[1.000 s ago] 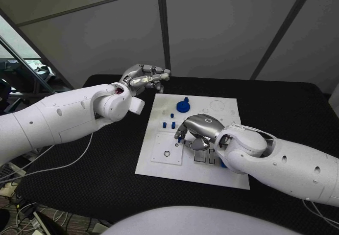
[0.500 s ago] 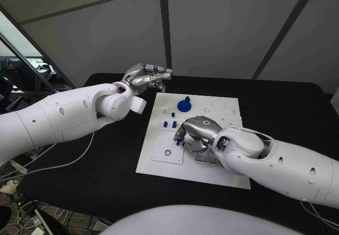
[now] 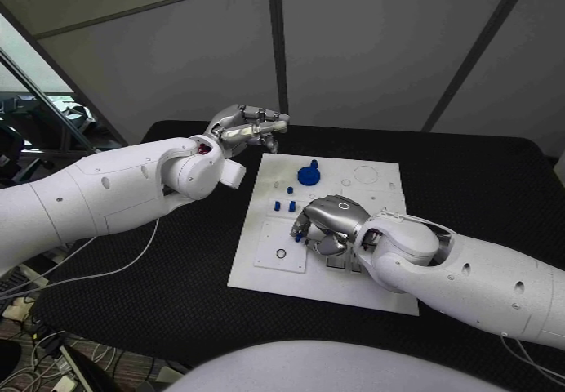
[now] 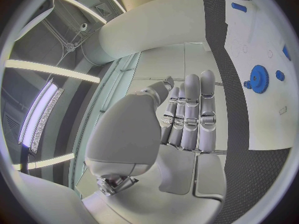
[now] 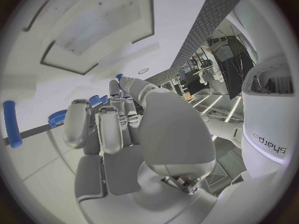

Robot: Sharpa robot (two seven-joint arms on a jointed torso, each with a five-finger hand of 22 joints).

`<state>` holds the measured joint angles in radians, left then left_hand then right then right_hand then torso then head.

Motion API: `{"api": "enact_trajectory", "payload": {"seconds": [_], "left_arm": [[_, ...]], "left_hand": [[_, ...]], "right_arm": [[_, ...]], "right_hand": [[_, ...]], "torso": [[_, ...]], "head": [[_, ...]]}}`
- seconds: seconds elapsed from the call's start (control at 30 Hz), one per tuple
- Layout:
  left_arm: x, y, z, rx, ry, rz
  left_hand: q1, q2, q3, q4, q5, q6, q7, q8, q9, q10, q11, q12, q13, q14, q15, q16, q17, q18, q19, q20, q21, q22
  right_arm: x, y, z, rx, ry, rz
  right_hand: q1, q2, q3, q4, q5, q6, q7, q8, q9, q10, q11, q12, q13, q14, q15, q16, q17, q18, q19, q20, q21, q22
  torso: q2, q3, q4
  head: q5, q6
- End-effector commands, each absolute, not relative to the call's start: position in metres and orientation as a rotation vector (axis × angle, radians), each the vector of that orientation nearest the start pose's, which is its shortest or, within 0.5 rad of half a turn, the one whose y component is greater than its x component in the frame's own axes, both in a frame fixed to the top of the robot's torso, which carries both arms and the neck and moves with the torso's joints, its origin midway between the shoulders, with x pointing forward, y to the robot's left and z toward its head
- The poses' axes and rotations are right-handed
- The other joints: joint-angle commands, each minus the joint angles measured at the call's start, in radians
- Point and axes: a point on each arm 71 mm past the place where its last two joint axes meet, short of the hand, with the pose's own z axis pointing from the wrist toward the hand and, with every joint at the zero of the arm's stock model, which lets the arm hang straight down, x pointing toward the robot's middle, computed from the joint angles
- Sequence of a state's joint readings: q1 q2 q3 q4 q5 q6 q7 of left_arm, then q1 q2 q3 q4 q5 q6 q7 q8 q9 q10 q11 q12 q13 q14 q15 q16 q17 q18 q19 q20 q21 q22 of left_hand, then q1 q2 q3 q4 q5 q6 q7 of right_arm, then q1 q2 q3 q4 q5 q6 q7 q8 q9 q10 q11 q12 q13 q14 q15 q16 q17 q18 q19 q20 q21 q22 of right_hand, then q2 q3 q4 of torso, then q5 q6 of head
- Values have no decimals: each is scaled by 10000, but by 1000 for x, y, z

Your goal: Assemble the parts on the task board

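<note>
Two silver hands over a flat white rectangular task board (image 3: 266, 249) on a black textured table (image 3: 176, 286).

Broad bare table to the left and right of the board. Left silver many-fingered hand (image 3: 245, 126) raised beyond the board's far-left corner, fingers mostly straight, holding nothing. Right silver many-fingered hand (image 3: 326, 220) low over the board's middle, fingers bent down; whether pinching anything cannot be told. Blue toothed round gear (image 3: 309, 175) near the far edge, small blue upright pegs (image 3: 284, 205) just beside the right hand, black ring (image 3: 280, 254) near the front-left.
</note>
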<state>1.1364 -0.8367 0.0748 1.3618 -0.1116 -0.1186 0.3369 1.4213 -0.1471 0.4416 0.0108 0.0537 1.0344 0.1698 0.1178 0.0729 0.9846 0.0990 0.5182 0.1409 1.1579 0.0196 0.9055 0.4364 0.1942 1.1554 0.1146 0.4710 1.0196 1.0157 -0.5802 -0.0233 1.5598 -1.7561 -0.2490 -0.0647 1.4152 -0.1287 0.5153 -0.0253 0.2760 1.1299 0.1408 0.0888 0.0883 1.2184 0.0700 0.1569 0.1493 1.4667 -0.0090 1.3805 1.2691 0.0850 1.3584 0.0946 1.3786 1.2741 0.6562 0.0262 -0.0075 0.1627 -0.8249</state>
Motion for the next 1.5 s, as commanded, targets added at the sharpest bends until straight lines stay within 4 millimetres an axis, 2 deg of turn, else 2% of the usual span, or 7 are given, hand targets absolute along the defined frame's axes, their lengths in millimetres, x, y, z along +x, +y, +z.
{"api": "enact_trajectory", "payload": {"seconds": [0.03, 0.23, 0.5, 0.8, 1.07, 1.33, 1.5], "left_arm": [[516, 246, -180, -10543, 14519, -15847], [516, 246, -180, -10545, 14531, -15848], [516, 245, -180, -10546, 14555, -15861], [516, 246, -180, -10551, 14552, -15846], [516, 246, -180, -10558, 14543, -15825], [517, 245, -180, -10555, 14566, -15850], [517, 246, -180, -10568, 14558, -15820]], "left_hand": [[-84, 27, -14, -58, 41, -67, 19, 32, 7, -60, 0, 30, 6, -75, -15, -61, -9, -114, -58, 10, -34, -9], [-84, 27, -14, -58, 41, -67, 19, 32, 7, -60, 0, 30, 6, -75, -15, -61, -9, -114, -58, 10, -34, -9], [-95, 31, -16, -54, 41, -69, 21, 35, 7, -68, 1, 41, 4, -67, -14, -87, -30, -114, -59, 11, -47, -21], [-95, 31, -16, -54, 41, -69, 21, 35, 7, -68, 1, 41, 4, -67, -14, -87, -30, -114, -59, 11, -47, -21], [-95, 31, -16, -54, 41, -69, 21, 35, 7, -68, 1, 41, 4, -67, -14, -87, -30, -114, -59, 11, -47, -21], [-89, 37, -12, -61, 42, -70, 19, 39, 7, -75, 0, 52, 2, -57, -16, -111, -51, -114, -59, 11, -59, -32], [-89, 37, -12, -61, 42, -70, 19, 39, 7, -75, 0, 52, 2, -57, -16, -111, -51, -114, -59, 11, -59, -32]], "right_arm": [[412, -50, -247, -5818, 16646, 8858], [413, -49, -248, -5836, 16643, 8808], [412, -46, -249, -5967, 16789, 8741], [413, -47, -252, -6114, 17134, 8548], [414, -48, -248, -5723, 16537, 8710], [410, -50, -237, -4957, 15504, 9293], [404, -58, -230, -4544, 15058, 9509]], "right_hand": [[-103, -16, 57, -23, -32, -26, 75, -30, 14, -11, 30, -45, -11, 548, 14, 49, -7, -146, 35, 42, 55, 2], [-103, -16, 57, -23, -32, -26, 75, -30, 14, -11, 30, -45, -11, 548, 14, 49, -7, -146, 35, 42, 55, 2], [-193, -27, 7, -5, -118, -67, 94, -60, 4, -46, 50, -88, -18, 541, 32, 54, -20, -141, 8, 58, 41, -18], [-624, -216, -302, 159, 123, -524, 239, -267, -107, -433, 201, -372, -119, 507, 158, 46, -101, -121, -79, 166, -31, -109], [-811, -366, -471, 221, 63, -915, 400, -275, -184, -1160, 422, -670, -309, 433, 347, -40, -286, -28, -390, 333, -327, -526], [-863, -452, -623, 224, -26, -1217, 393, -248, -200, -1454, 465, -627, -383, 394, 387, -85, -385, 12, -496, 396, -447, -682], [-943, -529, -819, 253, -38, -1575, 326, -264, -216, -1559, 432, -496, -402, 393, 370, -62, -378, 19, -494, 397, -474, -706]], "torso": [[-1, 1, -8], [3, 1, 8], [0, -4, -6], [-7, -5, 0], [-12, -6, -9], [-6, 5, 4], [-24, 9, -27]], "head": [[-15, -7], [-12, 6], [11, -18], [19, -41], [10, -27], [-6, 40], [3, 64]]}}
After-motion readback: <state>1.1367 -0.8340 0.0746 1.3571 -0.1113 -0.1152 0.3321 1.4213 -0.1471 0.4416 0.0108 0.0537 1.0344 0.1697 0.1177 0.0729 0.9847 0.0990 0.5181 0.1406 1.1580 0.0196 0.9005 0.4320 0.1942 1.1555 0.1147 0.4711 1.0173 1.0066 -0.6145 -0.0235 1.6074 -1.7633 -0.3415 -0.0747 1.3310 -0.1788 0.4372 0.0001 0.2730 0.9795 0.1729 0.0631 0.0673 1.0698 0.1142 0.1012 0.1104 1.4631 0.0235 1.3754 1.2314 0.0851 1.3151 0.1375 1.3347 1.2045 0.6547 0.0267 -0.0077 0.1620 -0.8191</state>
